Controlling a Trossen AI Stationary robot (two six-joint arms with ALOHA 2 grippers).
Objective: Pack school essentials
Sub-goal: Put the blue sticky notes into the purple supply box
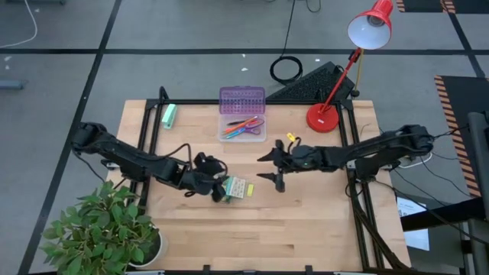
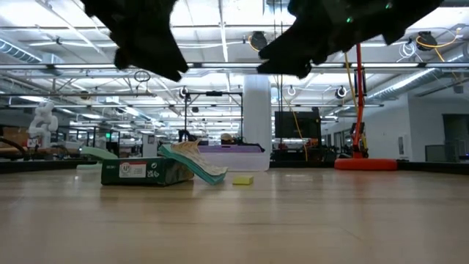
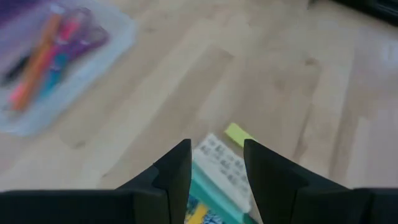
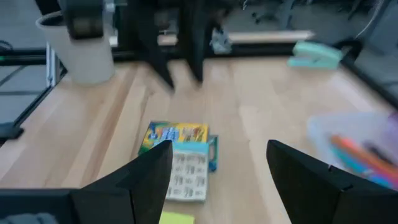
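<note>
Wooden table (image 1: 306,221): plant (image 1: 99,229), red lamp (image 1: 336,92), mint-green stapler (image 1: 169,115).

Even, bright overhead light w/ soft shadows on the pale wooden counter (image 1: 306,221). Low view: ceiling strip lights glare, arms silhouetted black. Both wrist views blurred; clear plastic box of pens (image 3: 56,68) out of focus.

My two arms are dark, nearly black, built of slim jointed segments with rounded housings at the joints. A thin black cable loops along my left arm (image 1: 130,159), and cables trail by the base of my right arm (image 1: 382,147). My left gripper (image 3: 214,180) has two flat, wedge-shaped black fingers with squared tips. My right gripper (image 4: 217,171) has the same matte black fingers, broad at the base and tapering forward.
</note>
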